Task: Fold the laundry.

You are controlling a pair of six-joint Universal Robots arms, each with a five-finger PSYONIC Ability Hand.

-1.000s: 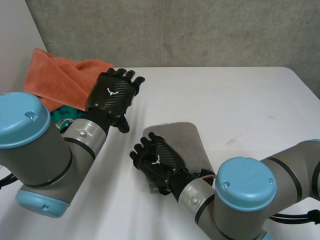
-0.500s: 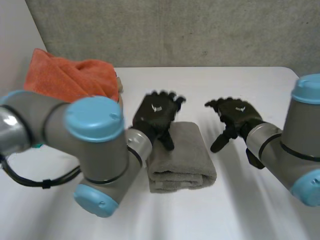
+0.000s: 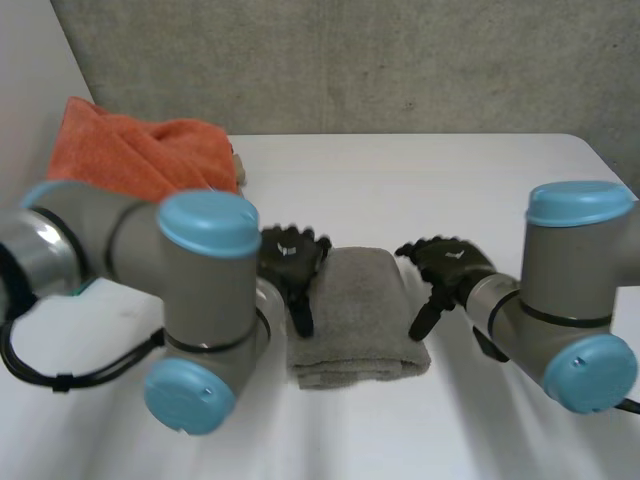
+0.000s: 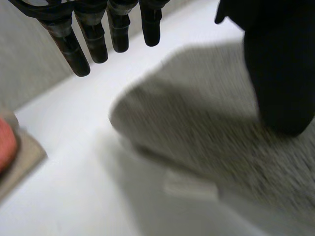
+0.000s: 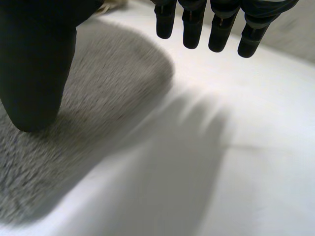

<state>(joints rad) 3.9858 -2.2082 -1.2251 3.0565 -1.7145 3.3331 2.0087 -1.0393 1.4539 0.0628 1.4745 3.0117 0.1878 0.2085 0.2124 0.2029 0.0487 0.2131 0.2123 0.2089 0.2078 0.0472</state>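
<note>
A folded grey towel [image 3: 357, 315] lies in the middle of the white table. My left hand [image 3: 291, 256] hovers at its left edge, fingers [image 4: 74, 49] straight and thumb [image 4: 278, 64] over the cloth [image 4: 211, 128], holding nothing. At the towel's right edge is my right hand [image 3: 447, 266], open too, its fingers [image 5: 216, 29] spread above the bare table and its thumb [image 5: 34, 69] above the grey cloth [image 5: 88, 103].
A heap of orange cloth [image 3: 130, 155] sits at the table's back left corner, with a bit of green cloth under it. A beige piece [image 4: 19, 157] lies next to the heap. The table's far edge [image 3: 400, 136] meets a grey wall.
Both arms have swung: the right hand sank and moved to the towel's right side, opening. The left hand came from the orange heap down to the towel's left edge.
</note>
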